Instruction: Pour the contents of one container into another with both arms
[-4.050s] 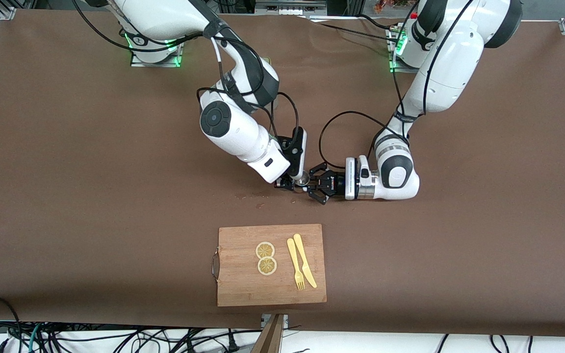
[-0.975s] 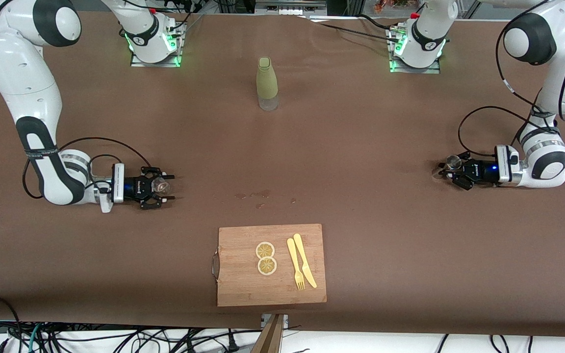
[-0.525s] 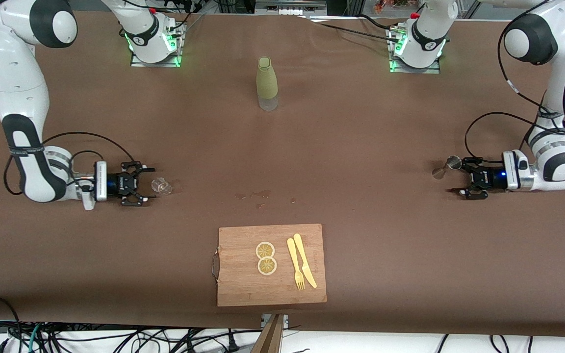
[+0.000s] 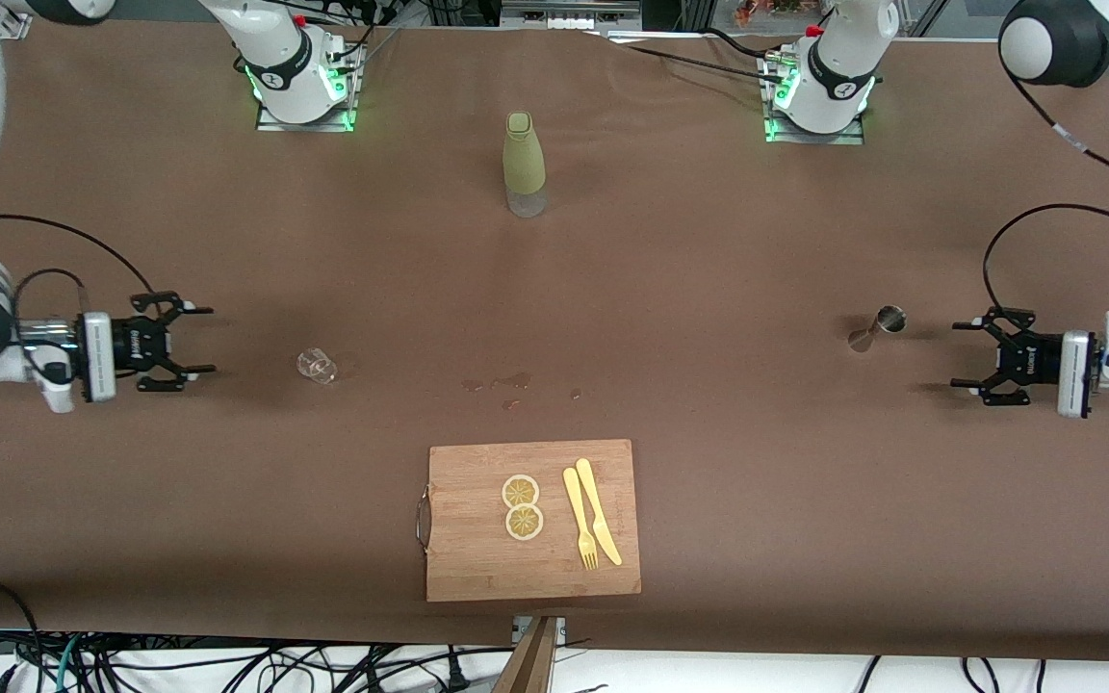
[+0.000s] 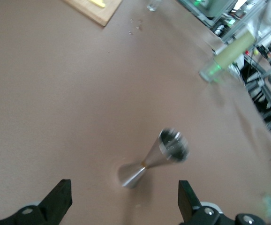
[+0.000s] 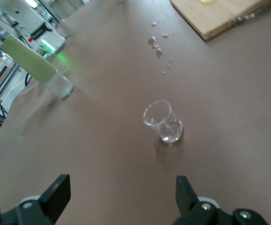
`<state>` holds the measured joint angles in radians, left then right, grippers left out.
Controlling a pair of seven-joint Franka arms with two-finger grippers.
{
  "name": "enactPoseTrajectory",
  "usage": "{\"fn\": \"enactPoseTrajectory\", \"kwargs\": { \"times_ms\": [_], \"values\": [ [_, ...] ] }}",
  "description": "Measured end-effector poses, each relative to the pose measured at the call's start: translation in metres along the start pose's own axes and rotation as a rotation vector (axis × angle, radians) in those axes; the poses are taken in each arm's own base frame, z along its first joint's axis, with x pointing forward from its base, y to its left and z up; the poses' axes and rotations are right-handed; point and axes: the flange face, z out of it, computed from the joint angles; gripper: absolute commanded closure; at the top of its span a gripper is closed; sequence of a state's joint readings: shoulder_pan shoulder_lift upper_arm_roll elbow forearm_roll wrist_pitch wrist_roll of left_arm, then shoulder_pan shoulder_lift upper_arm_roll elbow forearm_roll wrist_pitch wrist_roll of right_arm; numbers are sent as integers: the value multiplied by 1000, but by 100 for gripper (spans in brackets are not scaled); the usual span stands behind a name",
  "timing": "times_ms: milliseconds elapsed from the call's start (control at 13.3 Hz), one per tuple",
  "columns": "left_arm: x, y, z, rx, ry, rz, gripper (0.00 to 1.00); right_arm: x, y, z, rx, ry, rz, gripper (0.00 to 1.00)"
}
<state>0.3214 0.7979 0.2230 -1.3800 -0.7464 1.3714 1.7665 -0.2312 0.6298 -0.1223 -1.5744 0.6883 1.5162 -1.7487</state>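
The brown desk (image 4: 709, 289) carries the cutting board (image 4: 532, 521). The right gripper (image 4: 191, 339) and left gripper (image 4: 973, 358) both gape wide, empty, each low at its own end. The glass (image 4: 317, 366) stands near the right gripper, the jigger (image 4: 877, 326) near the left gripper.

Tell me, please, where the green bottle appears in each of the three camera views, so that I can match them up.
Front view: the green bottle stands upright on the table, between the two arm bases.
Left wrist view: it shows blurred near the edge of the picture, past the steel jigger.
Right wrist view: it shows tilted in the picture, past the clear glass.
Shared landmark: the wooden cutting board.
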Motion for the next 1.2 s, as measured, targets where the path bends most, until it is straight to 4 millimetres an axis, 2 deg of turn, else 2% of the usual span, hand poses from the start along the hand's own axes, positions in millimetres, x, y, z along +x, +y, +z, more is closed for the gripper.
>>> {"fn": "enactPoseTrajectory", "kwargs": {
  "times_ms": [225,525,600,750,975,1125,1200],
  "values": [
    [74,43,-24,42,-101,-261,0,49,-47,-53,-87,-185,187,0],
    [170,110,-32,107,-186,-580,0,136,-122,-86,-270,-403,415,0],
    [191,129,-33,144,-217,-663,0,148,-139,-91,-314,-422,472,0],
    [232,172,-35,249,-290,-812,0,156,-168,-103,-407,-446,627,0],
    [283,230,-30,454,-450,-806,0,169,-209,-114,-576,-488,841,0],
    [303,252,-35,532,-478,-774,0,183,-228,-114,-681,-504,939,0],
    [306,255,-39,548,-477,-770,0,190,-235,-113,-725,-498,988,0]
  ]
}}
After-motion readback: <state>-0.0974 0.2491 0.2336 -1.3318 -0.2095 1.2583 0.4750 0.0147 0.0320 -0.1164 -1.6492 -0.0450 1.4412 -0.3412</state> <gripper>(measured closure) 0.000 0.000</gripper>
